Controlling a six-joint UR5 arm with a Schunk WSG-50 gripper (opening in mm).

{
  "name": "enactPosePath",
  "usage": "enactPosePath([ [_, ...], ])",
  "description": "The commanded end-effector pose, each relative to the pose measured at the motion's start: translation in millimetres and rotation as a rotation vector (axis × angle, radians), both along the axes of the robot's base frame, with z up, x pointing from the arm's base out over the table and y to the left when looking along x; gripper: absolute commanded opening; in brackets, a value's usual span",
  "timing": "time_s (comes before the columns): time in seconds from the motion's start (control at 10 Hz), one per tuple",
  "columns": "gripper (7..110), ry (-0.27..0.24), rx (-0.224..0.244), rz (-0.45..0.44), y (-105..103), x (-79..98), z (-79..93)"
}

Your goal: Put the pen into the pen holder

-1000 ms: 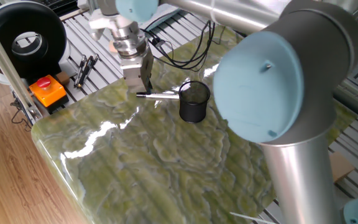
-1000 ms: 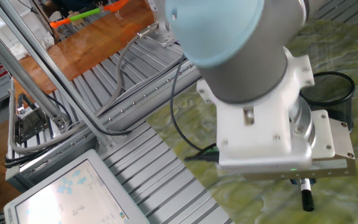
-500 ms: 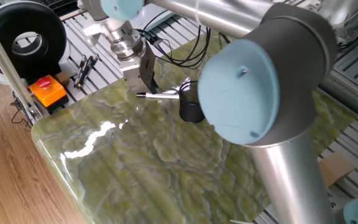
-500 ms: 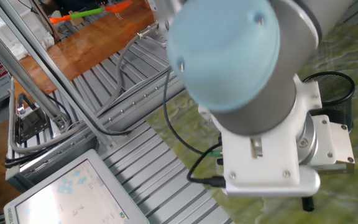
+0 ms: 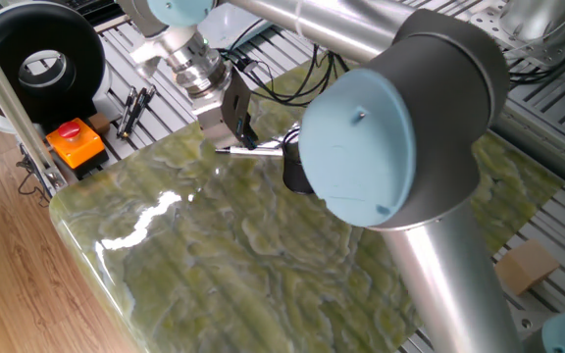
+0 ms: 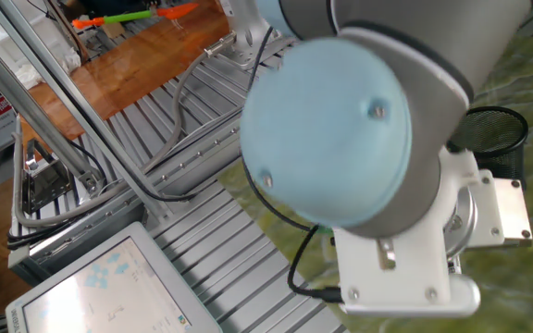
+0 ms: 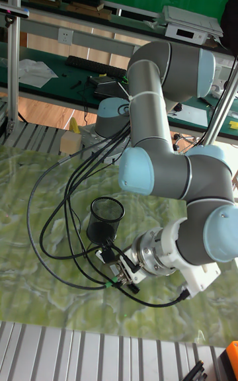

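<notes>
The hand (image 5: 240, 134) has tilted over the pen (image 5: 248, 149), which lies unmoved on the worktop (image 5: 214, 245) beside the holder (image 7: 106, 219); apparently lining up, fingers' spacing unclear.

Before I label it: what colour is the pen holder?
Black wire mesh, clearest in the tall fixed view.

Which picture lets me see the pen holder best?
The tall fixed view: the whole pen holder stands in the open on the table, rim and mesh both clear. In one fixed view the arm's blue joint hides most of it. In the other fixed view only part shows at the right edge.
</notes>
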State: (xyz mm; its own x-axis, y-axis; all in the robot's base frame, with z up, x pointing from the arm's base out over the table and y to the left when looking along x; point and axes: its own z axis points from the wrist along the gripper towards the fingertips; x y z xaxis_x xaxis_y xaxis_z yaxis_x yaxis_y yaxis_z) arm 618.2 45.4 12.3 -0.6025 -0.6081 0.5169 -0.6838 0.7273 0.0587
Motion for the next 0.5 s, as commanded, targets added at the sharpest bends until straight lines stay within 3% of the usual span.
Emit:
enactPosePath([
  [0.0, 22, -0.01, -0.015, -0.016, 10.9, 7.6, -6.1],
  [0.4, 22, -0.054, 0.003, -0.021, 18.0, 15.5, -3.8],
])
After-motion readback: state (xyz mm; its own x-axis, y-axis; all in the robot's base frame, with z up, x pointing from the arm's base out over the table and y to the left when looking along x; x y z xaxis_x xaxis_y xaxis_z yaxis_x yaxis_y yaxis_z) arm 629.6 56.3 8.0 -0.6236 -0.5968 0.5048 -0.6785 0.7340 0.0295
